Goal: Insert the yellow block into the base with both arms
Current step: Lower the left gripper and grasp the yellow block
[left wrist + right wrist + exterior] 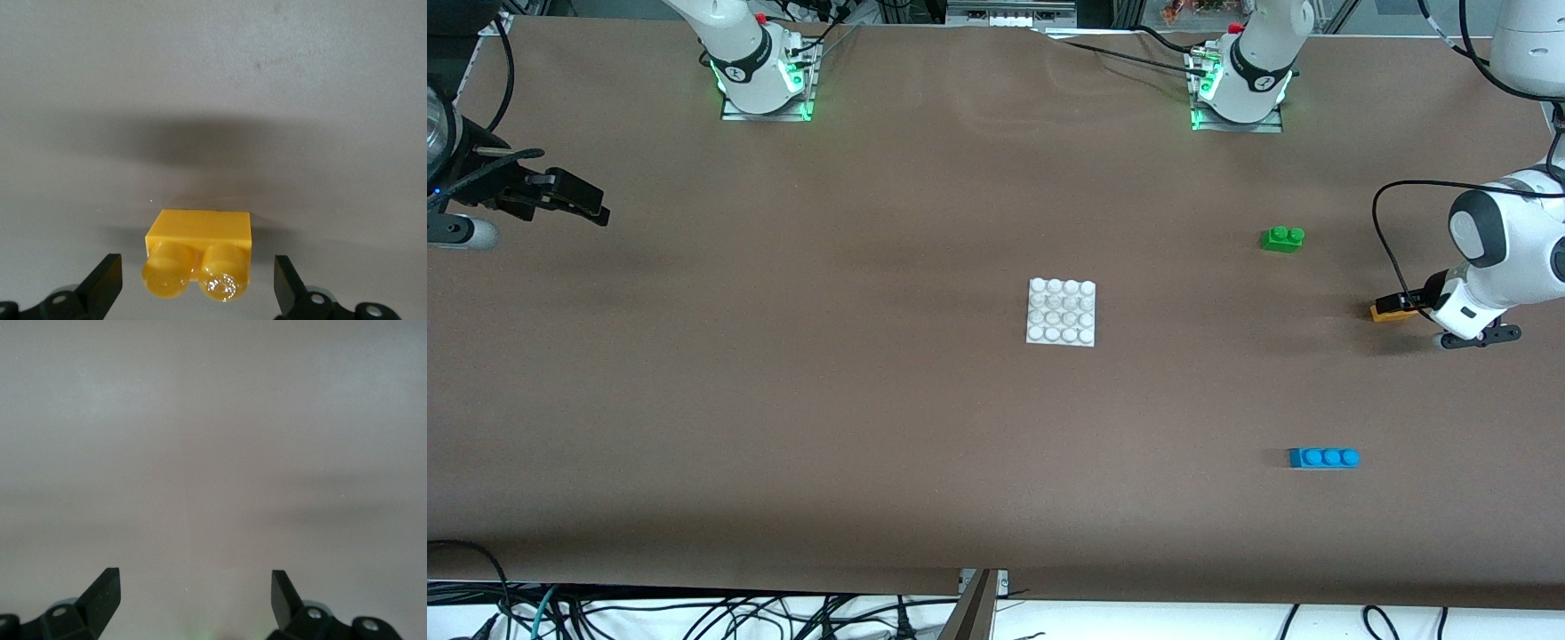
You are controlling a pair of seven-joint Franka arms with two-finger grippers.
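Yellow block (199, 257) lies on the brown table (783, 400) at the left arm's end, toward three o'clock from the white base (1061, 312) and well apart from it. The left gripper (197, 283) is low over the block, its fingers spread wide on either side and not touching it. The right gripper (195, 600) waits, also wide open, over bare table at the right arm's end. Nothing looks done yet: grasp, carry and pressing onto the studs all remain. A green brick (1282, 238) and a blue brick (1323, 458) lie unused.
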